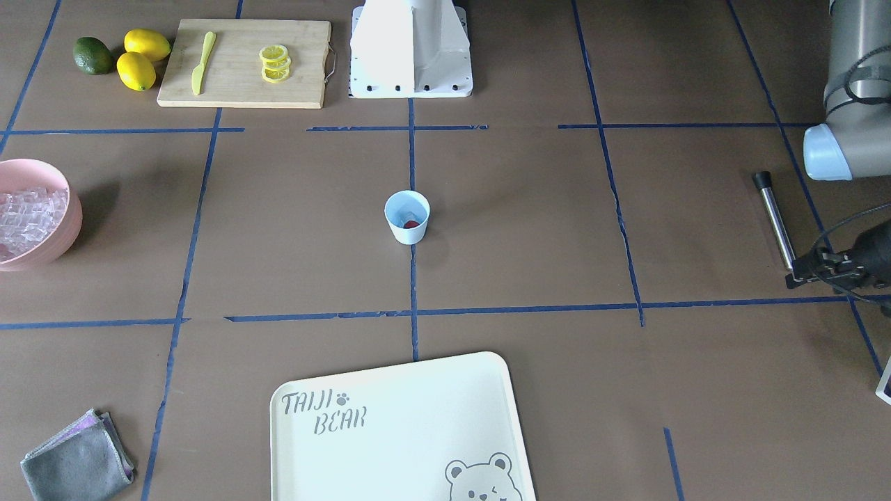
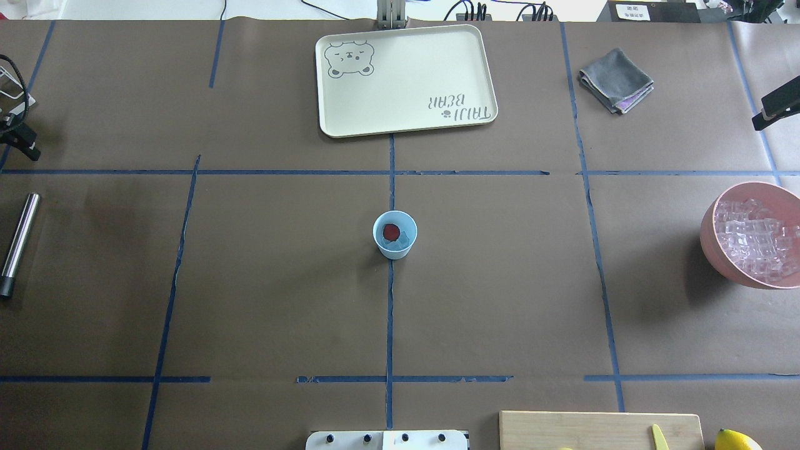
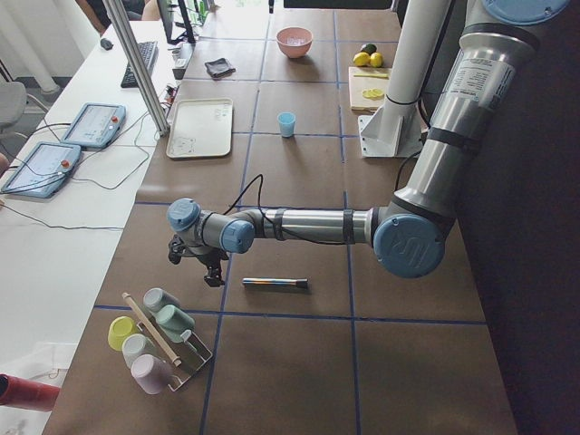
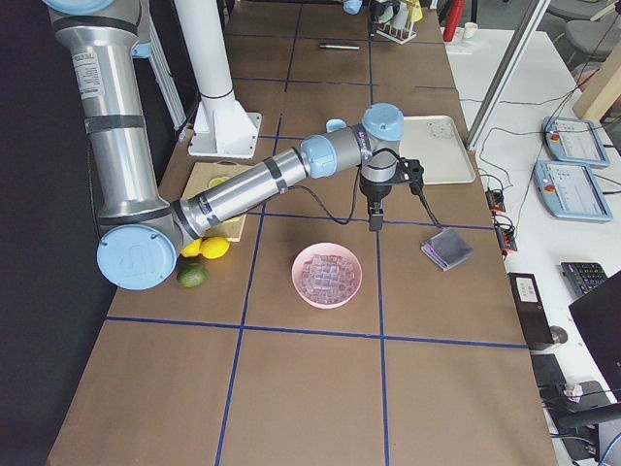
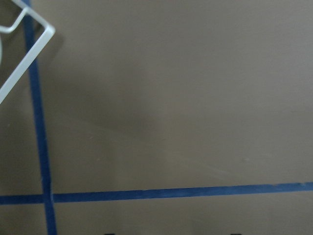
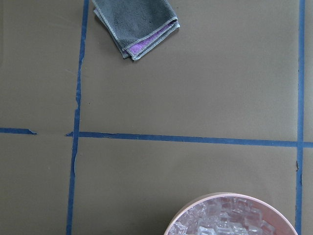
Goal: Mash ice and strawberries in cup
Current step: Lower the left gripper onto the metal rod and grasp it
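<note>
Cup: one pale blue cup (image 2: pixel 395 234) stands upright in the middle of the counter (image 2: pixel 275 281), on a blue tape line, well apart from both arms.
Strawberries: one red lump (image 2: pixel 392 231) lies inside the cup.
Ice in cup: clear pieces (image 2: pixel 406 240) lie beside the strawberry; I cannot count them.
Ice in bowl: many cubes (image 2: pixel 753 237), too many to count, fill one pink bowl (image 2: pixel 709 231) at the counter's right end.
Left claw: the left claw (image 3: pixel 213 270) hangs over the counter's left end, near one metal rod (image 2: pixel 19 244) that lies flat. It holds nothing that I can see, and it stands wide open.
Right claw: the right claw (image 4: pixel 375 216) hangs above the counter between the bowl and one folded grey cloth (image 4: pixel 446 249). It is fully open.
Tray: one cream tray (image 2: pixel 406 125) with a bear print, at the far side from the robot.
Board: one wooden board (image 1: pixel 243 90), carrying one yellow knife (image 1: pixel 202 62) and a small stack of lemon slices (image 1: pixel 275 62).
Fruit: two yellow lemons (image 1: pixel 147 44) and one green fruit (image 1: pixel 92 56), close together beside the board.
</note>
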`<state>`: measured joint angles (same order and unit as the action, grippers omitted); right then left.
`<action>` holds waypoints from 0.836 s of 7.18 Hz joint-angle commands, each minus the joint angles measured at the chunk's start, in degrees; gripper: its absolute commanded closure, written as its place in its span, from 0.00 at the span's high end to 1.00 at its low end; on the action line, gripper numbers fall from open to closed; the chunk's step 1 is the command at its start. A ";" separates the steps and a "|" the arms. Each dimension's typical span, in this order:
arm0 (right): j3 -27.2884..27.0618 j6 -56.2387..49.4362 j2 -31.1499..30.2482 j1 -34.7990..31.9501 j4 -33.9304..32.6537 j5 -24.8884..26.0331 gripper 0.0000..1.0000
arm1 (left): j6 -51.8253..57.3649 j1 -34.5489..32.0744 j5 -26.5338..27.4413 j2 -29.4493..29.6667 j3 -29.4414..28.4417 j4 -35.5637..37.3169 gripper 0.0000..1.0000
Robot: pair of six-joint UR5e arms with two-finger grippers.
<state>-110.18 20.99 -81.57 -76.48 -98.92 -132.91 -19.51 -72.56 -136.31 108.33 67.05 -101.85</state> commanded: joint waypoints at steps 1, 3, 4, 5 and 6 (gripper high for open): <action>-0.65 0.11 -0.17 0.01 0.05 -0.07 1.00 | -3.43 2.50 -2.01 -1.36 -0.61 -0.19 0.86; -0.30 0.11 0.00 0.01 0.22 0.02 1.00 | -3.34 5.05 -2.64 -2.68 -0.26 -1.50 0.86; -0.30 0.11 0.00 0.01 0.22 -0.07 1.00 | -3.43 5.58 -2.65 -3.73 0.01 -2.38 0.86; -0.47 0.20 0.00 0.01 0.13 -0.07 1.00 | -3.34 5.59 -2.73 -4.87 1.31 -2.30 0.86; -0.65 0.28 -0.17 0.01 0.13 -0.07 1.00 | -3.52 5.67 -2.73 -6.53 3.59 -2.21 0.86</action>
<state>-110.63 21.17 -81.60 -76.47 -98.76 -132.97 -22.90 -67.09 -138.99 103.66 68.37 -104.00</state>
